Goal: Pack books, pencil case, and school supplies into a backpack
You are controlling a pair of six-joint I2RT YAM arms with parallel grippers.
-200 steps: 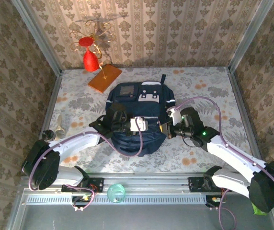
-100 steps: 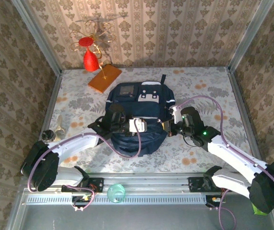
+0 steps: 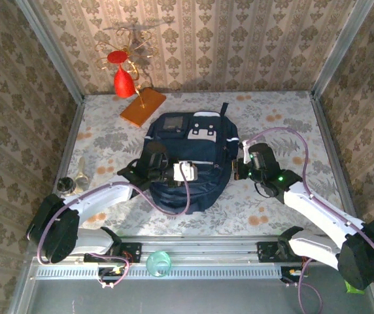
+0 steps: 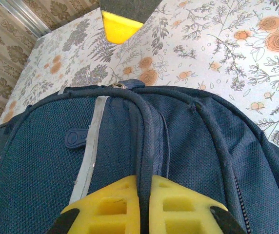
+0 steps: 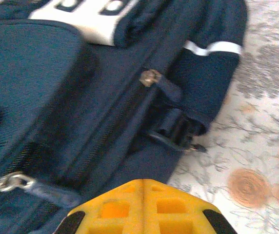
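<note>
Two grippers: my left gripper (image 4: 143,202) pinching a ridge of the large navy-blue fabric backpack (image 4: 42,146); right gripper (image 5: 143,204) pressed together, empty. Opening step, probably; next, catch the zip pull (image 5: 150,77).

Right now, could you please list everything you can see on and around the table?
backpack: one, navy blue with pale stripes and a grey-white patch, lying mid-table.
orange slab: one, orange, far left, beyond the backpack.
ornament: one, red on a gold wire stand, far-left corner.
metallic item: one, pale silvery, left table edge; too small to identify.
ring-shaped item: one, translucent teal, on the near rail between the arm bases.
tablecloth: one, pale floral with orange blooms, covering the table.
left pincer: one, yellow fingers, shut on a navy ridge of the backpack.
right pincer: one, yellow fingers, shut and empty, at the backpack's right side.
</note>
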